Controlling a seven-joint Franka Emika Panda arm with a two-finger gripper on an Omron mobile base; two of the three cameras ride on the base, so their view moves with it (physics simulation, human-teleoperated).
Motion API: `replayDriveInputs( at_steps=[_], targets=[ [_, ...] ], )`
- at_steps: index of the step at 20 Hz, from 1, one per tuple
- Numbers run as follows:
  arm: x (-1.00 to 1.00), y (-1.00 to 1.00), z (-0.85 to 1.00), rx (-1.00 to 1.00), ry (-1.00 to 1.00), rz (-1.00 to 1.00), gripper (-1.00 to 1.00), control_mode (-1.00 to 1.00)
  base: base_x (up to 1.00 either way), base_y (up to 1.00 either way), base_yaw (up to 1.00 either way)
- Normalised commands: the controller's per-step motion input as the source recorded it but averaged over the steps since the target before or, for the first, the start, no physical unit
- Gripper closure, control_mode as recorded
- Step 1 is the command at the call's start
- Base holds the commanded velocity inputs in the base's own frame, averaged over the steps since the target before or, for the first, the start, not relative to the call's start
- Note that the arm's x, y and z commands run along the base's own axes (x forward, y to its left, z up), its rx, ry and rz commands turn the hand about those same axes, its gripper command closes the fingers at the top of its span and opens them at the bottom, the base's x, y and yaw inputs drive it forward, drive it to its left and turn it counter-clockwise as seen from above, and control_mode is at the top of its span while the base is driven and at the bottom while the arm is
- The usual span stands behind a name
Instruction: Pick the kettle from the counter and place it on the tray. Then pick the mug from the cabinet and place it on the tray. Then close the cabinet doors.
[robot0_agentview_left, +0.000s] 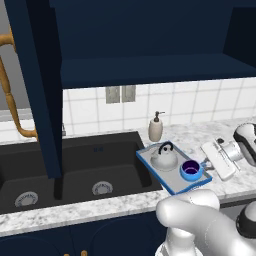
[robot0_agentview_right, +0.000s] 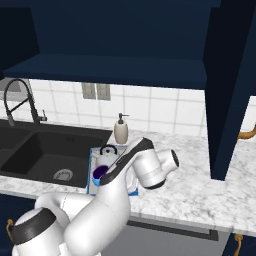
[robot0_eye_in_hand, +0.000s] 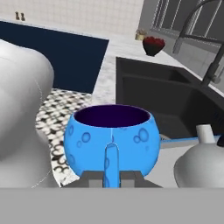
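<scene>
Gripper (robot0_eye_in_hand: 112, 178) is pinched fully in on the mug's short blue handle, fingertips (robot0_eye_in_hand: 93, 178) either side of it at the bottom of the hand view. Mug (robot0_eye_in_hand: 111, 139) sits upright right in front of the hand, dark purple inside, nothing in it that I can see. From the base views the mug (robot0_agentview_left: 191, 170) is over the near right corner of the tray (robot0_agentview_left: 150, 162), beside the kettle (robot0_agentview_left: 164, 156); can't tell if it's resting on the tray or a hair above. Handling guess: rigid, light, glossy (so slippery), and a handle pinch lets the body swing, so let go only once the base is flat on the tray. Kettle is on the tray already, black arched handle up, close to the mug, so watch for a knock when pulling the hand back. Soap bottle (robot0_agentview_left: 156, 127) stands just behind the tray against the tiled wall. Sink (robot0_agentview_left: 75, 170) lies to the left of the tray in the counter (robot0_agentview_left: 225, 187). Above, the cabinet (robot0_agentview_left: 150, 70) shelf looks bare and a cabinet door (robot0_agentview_left: 35, 85) hangs open with its brass handle (robot0_agentview_left: 10, 90), so door closing is what's left.
</scene>
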Motion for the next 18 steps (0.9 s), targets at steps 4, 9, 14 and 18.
replayDriveInputs(
  at_steps=[4, 9, 14, 18],
  targets=[
    [0.27, -0.03, -0.35, 0.0, 0.01, 0.0, 1.0, -1.0, 0.0, 0.0, 0.0],
    [0.29, -0.03, -0.35, 0.0, 0.01, 0.01, 1.0, -1.0, 0.0, 0.0, 0.0],
    [0.2, -0.01, -0.25, 0.0, 0.0, 0.05, 1.0, -1.0, 0.0, 0.0, 0.0],
    [0.25, -0.01, -0.21, 0.0, 0.0, 0.07, 1.0, -1.0, 0.0, 0.0, 0.0]
  ],
)
